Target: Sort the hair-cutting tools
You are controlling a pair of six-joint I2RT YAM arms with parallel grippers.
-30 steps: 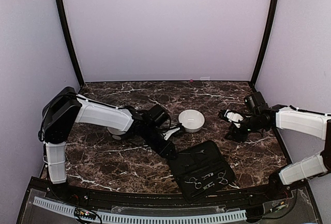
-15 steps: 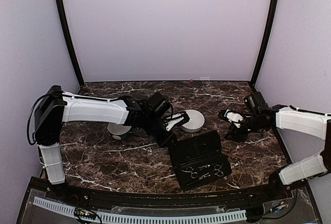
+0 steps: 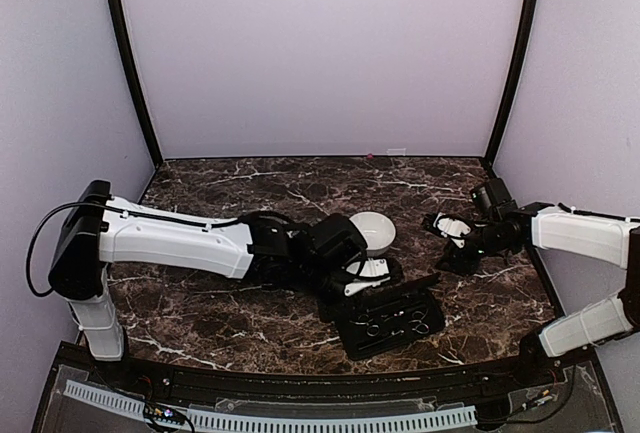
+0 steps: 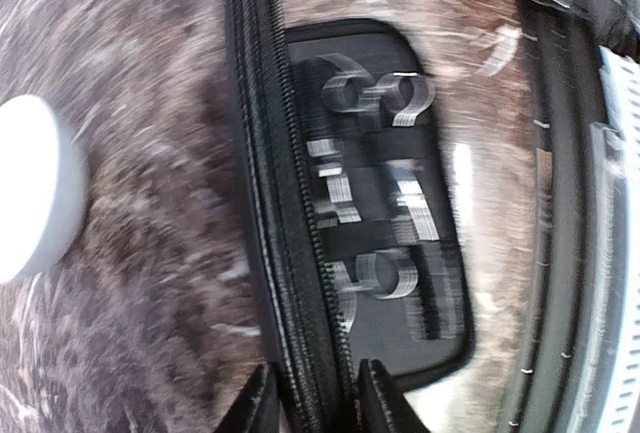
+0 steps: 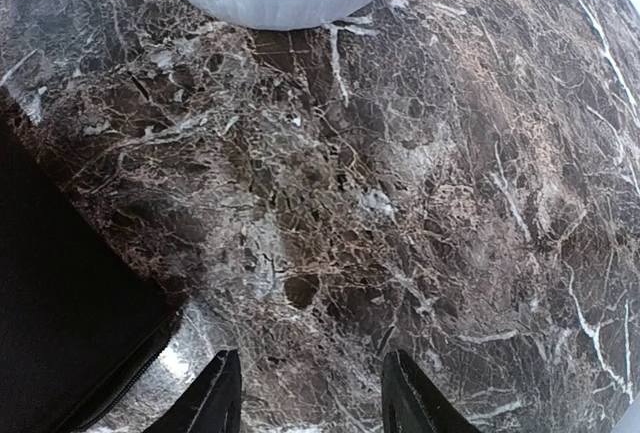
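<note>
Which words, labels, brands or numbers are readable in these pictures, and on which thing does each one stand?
None can be read.
The pale tag at the foot of the back wall: too small to read.
The case, the bowl and the scissors show no writing; the left wrist view is blurred.

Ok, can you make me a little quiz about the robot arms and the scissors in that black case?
1. True or false: the right gripper is holding a pair of scissors.
2. Where are the scissors? A: in the white bowl. B: inside the open black case. C: loose on the table.
3. What runs between the fingers of the left gripper?

Key
1. False. It is open over bare table, with nothing between its fingers.
2. B.
3. The zipped edge of the case.
</note>
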